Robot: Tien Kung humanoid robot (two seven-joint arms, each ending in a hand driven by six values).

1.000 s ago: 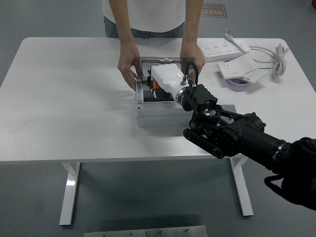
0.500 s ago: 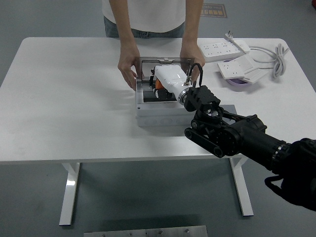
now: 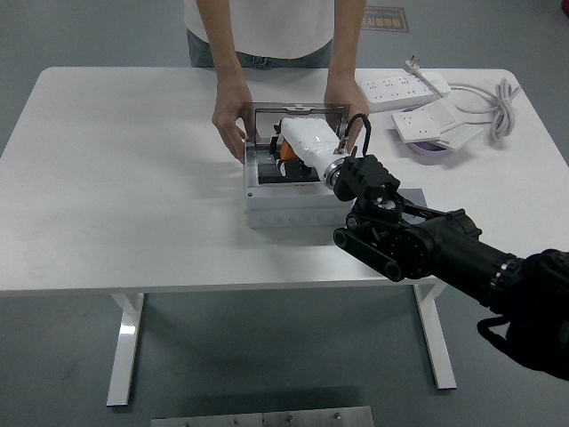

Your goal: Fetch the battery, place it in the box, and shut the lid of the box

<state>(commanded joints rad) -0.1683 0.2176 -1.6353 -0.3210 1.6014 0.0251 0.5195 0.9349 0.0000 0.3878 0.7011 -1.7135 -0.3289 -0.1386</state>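
Observation:
A grey box (image 3: pixel 286 207) stands at the table's middle with its clear lid (image 3: pixel 267 116) raised upright at the back. A person at the far side holds the lid open, one hand (image 3: pixel 230 130) at its left edge and one hand (image 3: pixel 341 100) at its right. My right hand (image 3: pixel 305 142), white-shelled on a black arm, reaches down into the open box from the right. An orange and black battery (image 3: pixel 285 152) shows under the hand's left edge, mostly hidden by it, and the hand appears shut on it. The left arm is out of view.
Two white power strips (image 3: pixel 402 88) (image 3: pixel 436 124) and a white cable (image 3: pixel 500 100) lie at the back right, with a purple disc (image 3: pixel 432 152) beside them. My black forearm (image 3: pixel 427 245) crosses the table's front right edge.
My right hand has hardly moved. The person's hands stay on the lid.

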